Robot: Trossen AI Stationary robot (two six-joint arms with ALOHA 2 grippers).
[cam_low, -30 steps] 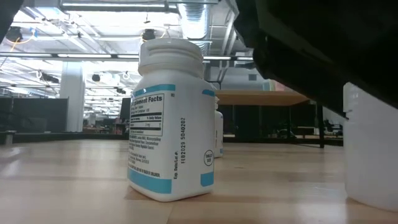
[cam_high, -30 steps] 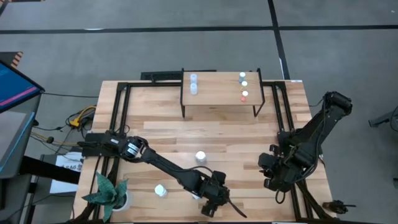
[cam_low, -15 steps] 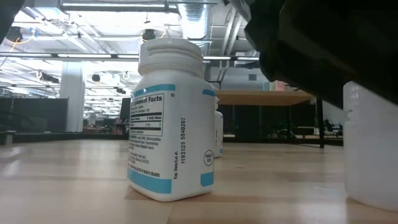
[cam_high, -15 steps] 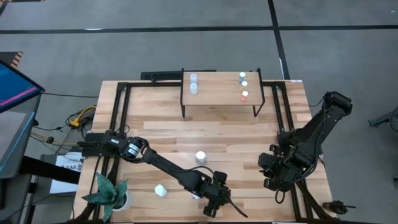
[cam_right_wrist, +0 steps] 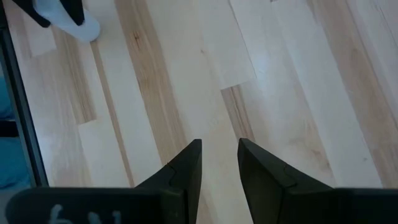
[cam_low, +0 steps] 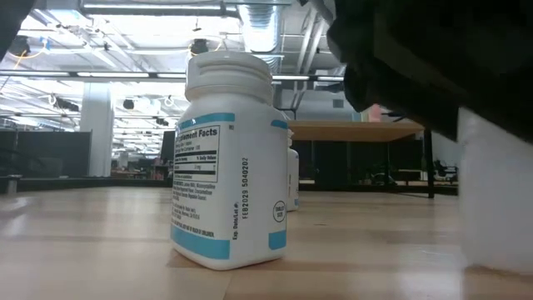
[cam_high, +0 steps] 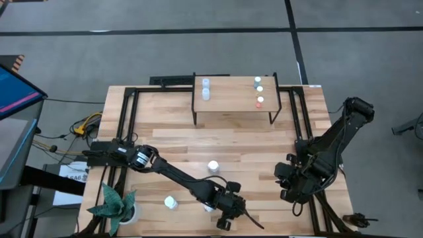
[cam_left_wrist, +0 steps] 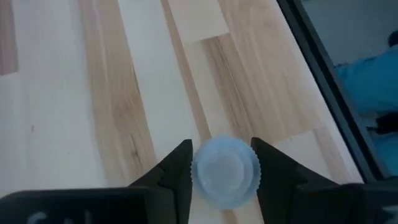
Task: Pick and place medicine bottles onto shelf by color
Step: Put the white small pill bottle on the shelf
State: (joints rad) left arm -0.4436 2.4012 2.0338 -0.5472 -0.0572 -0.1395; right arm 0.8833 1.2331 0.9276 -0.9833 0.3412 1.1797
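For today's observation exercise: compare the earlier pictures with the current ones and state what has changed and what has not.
The left gripper has shut on the small pale-blue-capped medicine bottle near the table's front edge, its fingers now pressing the cap. The right gripper, the light-wood shelf and the label-wrapped white bottle stayed put.

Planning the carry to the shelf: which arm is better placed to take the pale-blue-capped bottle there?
Left. Its pincer is shut on the pale-blue-capped bottle at the table's near edge. The right pincer holds nothing, over bare wood on the table's right side.
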